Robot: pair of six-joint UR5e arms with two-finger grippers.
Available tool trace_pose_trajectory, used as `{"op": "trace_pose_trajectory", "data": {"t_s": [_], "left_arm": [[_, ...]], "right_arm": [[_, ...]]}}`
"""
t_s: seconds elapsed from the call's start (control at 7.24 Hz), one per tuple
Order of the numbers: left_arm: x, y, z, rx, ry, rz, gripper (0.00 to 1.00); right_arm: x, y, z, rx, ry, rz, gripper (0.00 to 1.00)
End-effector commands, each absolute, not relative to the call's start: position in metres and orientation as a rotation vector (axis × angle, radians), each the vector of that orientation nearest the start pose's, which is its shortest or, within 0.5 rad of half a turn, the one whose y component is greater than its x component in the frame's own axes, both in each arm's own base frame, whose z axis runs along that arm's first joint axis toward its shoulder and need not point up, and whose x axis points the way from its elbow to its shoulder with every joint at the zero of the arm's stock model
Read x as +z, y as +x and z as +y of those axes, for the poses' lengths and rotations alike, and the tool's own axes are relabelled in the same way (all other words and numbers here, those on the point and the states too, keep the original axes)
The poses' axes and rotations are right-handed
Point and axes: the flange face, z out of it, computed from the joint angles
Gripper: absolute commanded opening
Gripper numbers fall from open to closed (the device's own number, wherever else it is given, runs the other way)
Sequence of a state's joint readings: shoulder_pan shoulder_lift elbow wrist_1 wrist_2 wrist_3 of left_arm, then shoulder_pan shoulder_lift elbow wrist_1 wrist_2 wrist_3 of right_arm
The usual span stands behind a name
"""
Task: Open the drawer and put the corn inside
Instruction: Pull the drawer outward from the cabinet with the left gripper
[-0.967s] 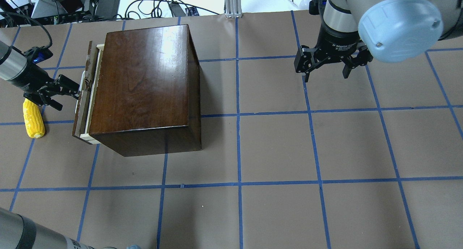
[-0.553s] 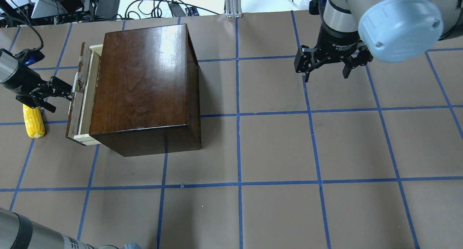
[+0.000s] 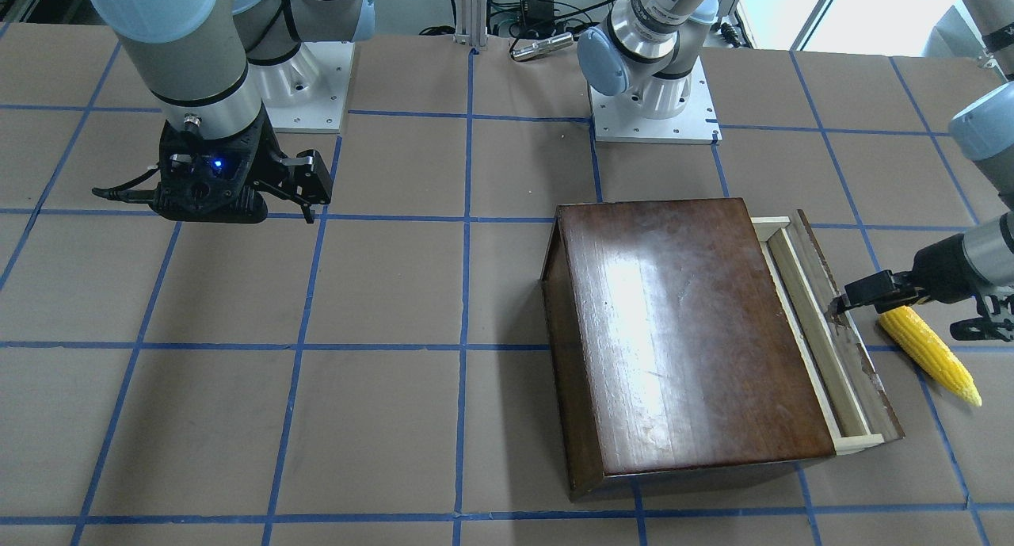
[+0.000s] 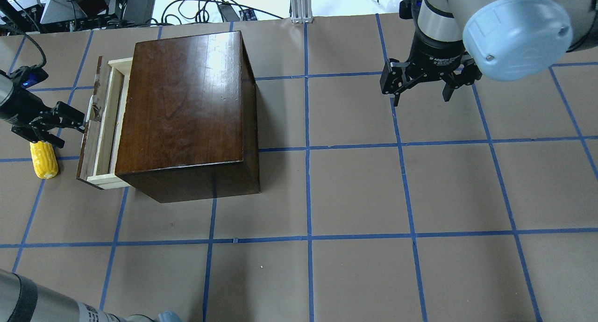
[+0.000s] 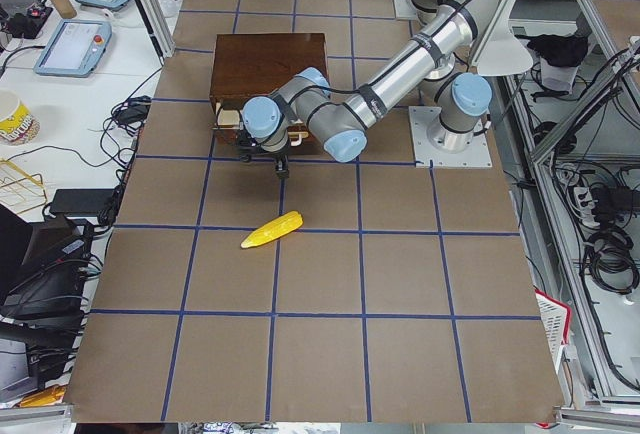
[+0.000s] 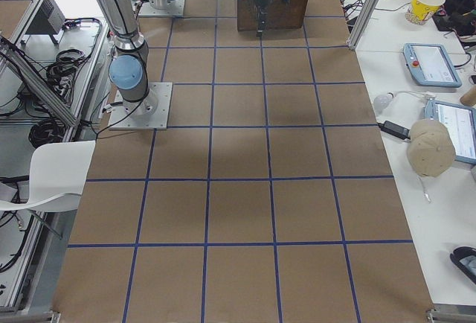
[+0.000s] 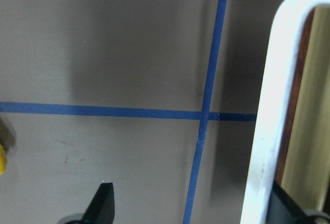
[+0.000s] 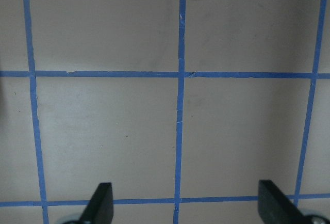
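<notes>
Corn (image 4: 43, 160) lies on surface just beside left gripper (image 4: 70, 131), on the side away from part-open drawer (image 4: 105, 125), long axis roughly parallel to drawer front; left gripper spread, one finger at handle (image 7: 273, 105); right gripper (image 4: 422, 97) spread, empty, well apart.

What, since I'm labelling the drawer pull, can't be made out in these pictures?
- Inside of the drawer: overhead view, the box top hides all but a narrow strip.
- The white handle: left wrist view, cut off by the frame's edges.
- The corn: overhead view, its far end lies under the left gripper.
- Drawer and corn: right side view, hidden beyond the box.
</notes>
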State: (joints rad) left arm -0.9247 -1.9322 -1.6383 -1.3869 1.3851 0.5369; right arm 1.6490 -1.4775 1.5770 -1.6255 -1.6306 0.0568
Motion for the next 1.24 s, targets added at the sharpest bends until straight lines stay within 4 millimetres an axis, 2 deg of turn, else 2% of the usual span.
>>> {"op": "trace_pose_trajectory", "data": {"t_s": [0.0,0.28,0.55,0.69,0.83,0.97,1.11], "left_arm": [[0.277,0.234,-0.553,0.163,-0.215,3.420,1.00],[0.279,0.234,-0.553,0.157,-0.214,3.417,1.00],[0.292,0.238,-0.549,0.174,-0.198,3.355,1.00],[0.306,0.240,-0.554,0.145,-0.190,3.335,1.00],[0.322,0.244,-0.559,0.116,-0.189,3.321,1.00],[0.327,0.251,-0.562,0.130,-0.181,3.285,1.00],[0.323,0.261,-0.565,0.161,-0.175,3.235,1.00]], "right_arm": [[0.443,0.168,-0.513,0.065,-0.037,3.203,1.00],[0.443,0.168,-0.514,0.065,-0.037,3.203,1.00],[0.443,0.168,-0.513,0.067,-0.037,3.203,1.00],[0.443,0.168,-0.514,0.065,-0.037,3.203,1.00],[0.443,0.168,-0.514,0.065,-0.037,3.203,1.00],[0.443,0.168,-0.514,0.065,-0.037,3.203,1.00],[0.443,0.168,-0.514,0.065,-0.037,3.203,1.00]]}}
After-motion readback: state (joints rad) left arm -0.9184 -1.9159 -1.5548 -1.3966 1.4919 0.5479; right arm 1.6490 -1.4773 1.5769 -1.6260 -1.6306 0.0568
